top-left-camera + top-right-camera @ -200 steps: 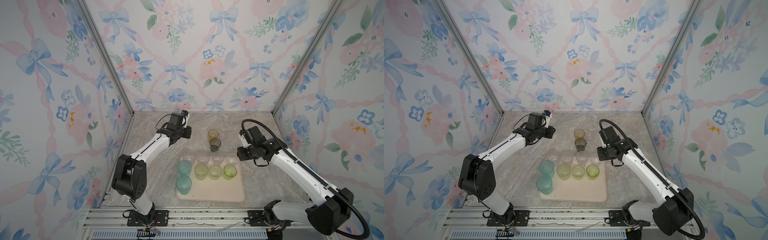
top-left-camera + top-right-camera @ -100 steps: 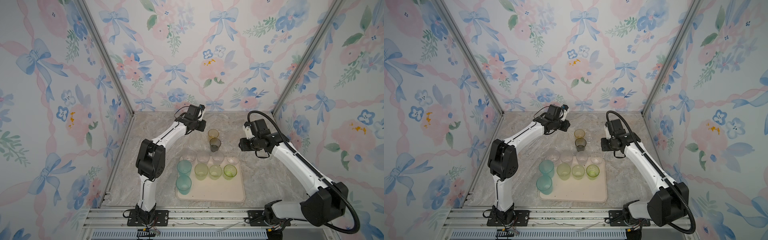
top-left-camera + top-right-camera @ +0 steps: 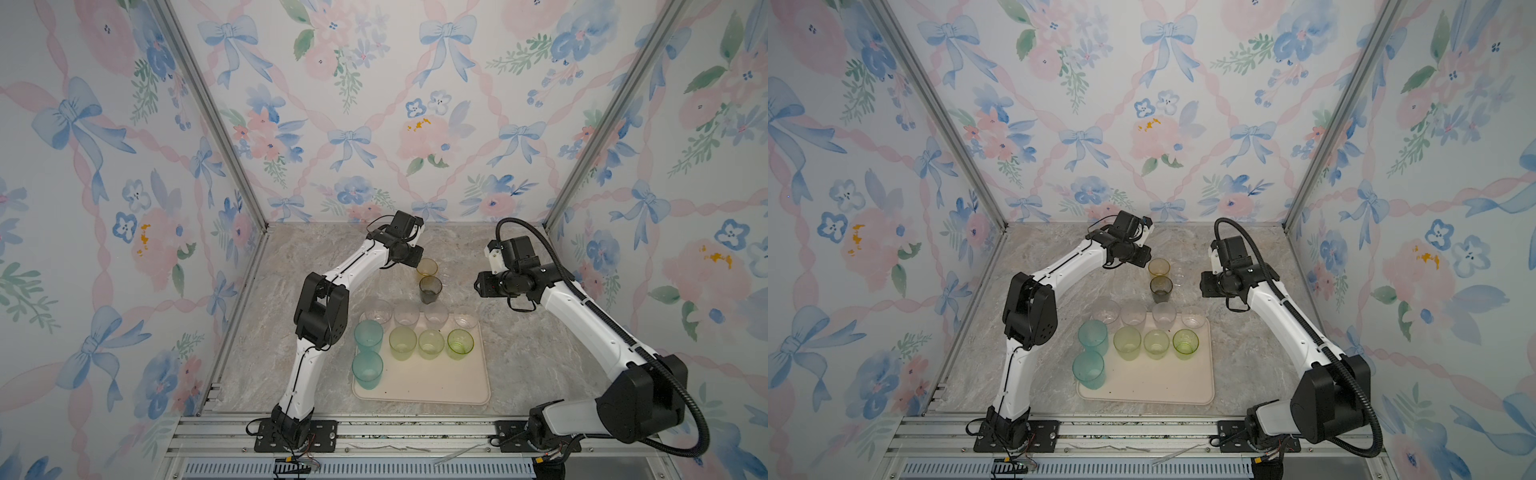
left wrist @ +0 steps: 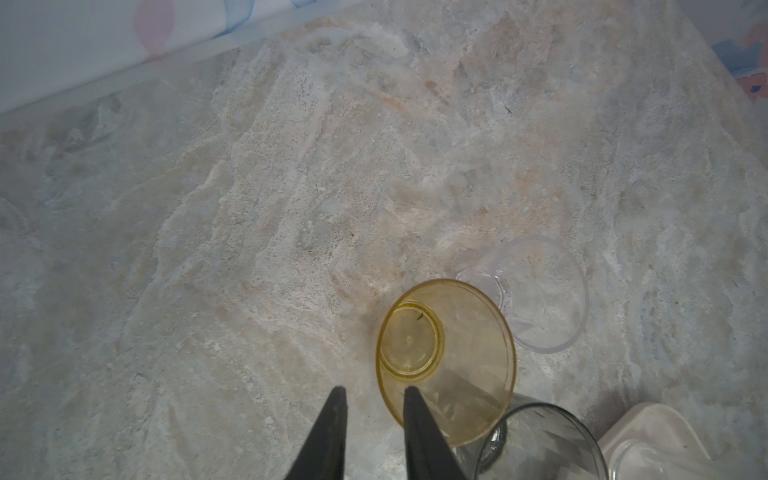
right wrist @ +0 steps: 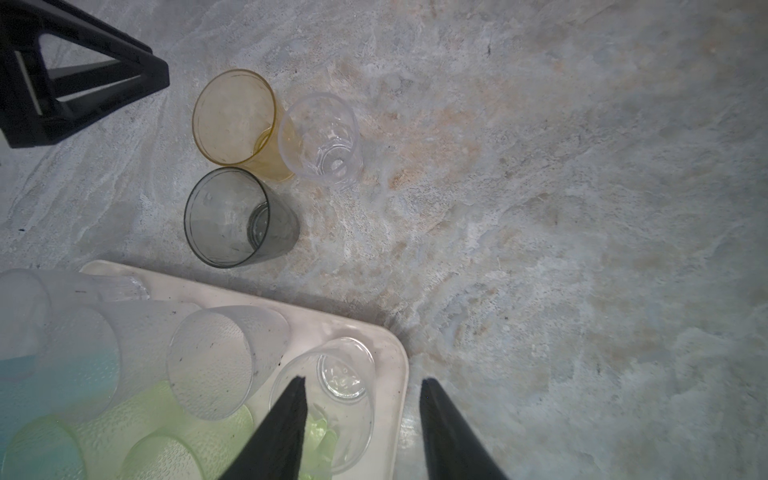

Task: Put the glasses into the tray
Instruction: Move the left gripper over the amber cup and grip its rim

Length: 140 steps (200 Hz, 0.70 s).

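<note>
The beige tray (image 3: 436,386) (image 3: 1154,386) holds two teal glasses (image 3: 368,334), three green ones (image 3: 431,344) and several clear ones (image 3: 406,313). Behind it on the table stand an amber glass (image 3: 427,267) (image 4: 446,361), a smoky grey glass (image 3: 430,289) (image 5: 232,216) and a clear glass (image 3: 1178,274) (image 5: 320,137). My left gripper (image 4: 375,395) (image 3: 415,259) hovers by the amber glass's rim, narrowly open, with bare table between its fingers. My right gripper (image 5: 361,386) (image 3: 482,286) is open and empty above the tray's far right corner (image 5: 395,353).
Marble tabletop (image 3: 519,353) enclosed by floral walls on three sides. Aluminium rails (image 3: 395,432) run along the front edge. The left arm's elbow (image 3: 320,316) stands close to the tray's left side.
My left gripper has swung right from the table's back left to the amber glass. The right gripper has drawn back a little from the tray.
</note>
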Available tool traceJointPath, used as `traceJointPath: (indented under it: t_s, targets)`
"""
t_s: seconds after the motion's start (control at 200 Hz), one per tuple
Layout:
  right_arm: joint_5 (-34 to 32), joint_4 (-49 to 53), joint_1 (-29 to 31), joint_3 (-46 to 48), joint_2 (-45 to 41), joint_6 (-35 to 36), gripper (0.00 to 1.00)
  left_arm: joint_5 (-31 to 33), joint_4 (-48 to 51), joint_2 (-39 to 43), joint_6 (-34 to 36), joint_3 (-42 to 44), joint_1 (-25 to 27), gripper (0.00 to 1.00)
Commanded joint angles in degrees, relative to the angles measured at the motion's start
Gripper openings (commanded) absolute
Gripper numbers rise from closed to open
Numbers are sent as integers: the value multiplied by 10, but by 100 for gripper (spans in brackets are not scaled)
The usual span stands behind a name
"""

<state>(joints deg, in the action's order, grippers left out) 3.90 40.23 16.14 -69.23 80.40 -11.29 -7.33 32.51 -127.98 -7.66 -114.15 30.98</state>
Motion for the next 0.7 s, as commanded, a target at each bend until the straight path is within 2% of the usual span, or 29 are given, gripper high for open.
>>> traceJointPath:
  t_s: [0.0, 0.695]
  targets:
    - [10, -10, -6, 12, 4, 0, 48, -6, 21, -19, 11, -19, 2, 27]
    - [18, -17, -17, 27, 9, 3, 48, -15, 31, -57, 12, -48, 7, 27]
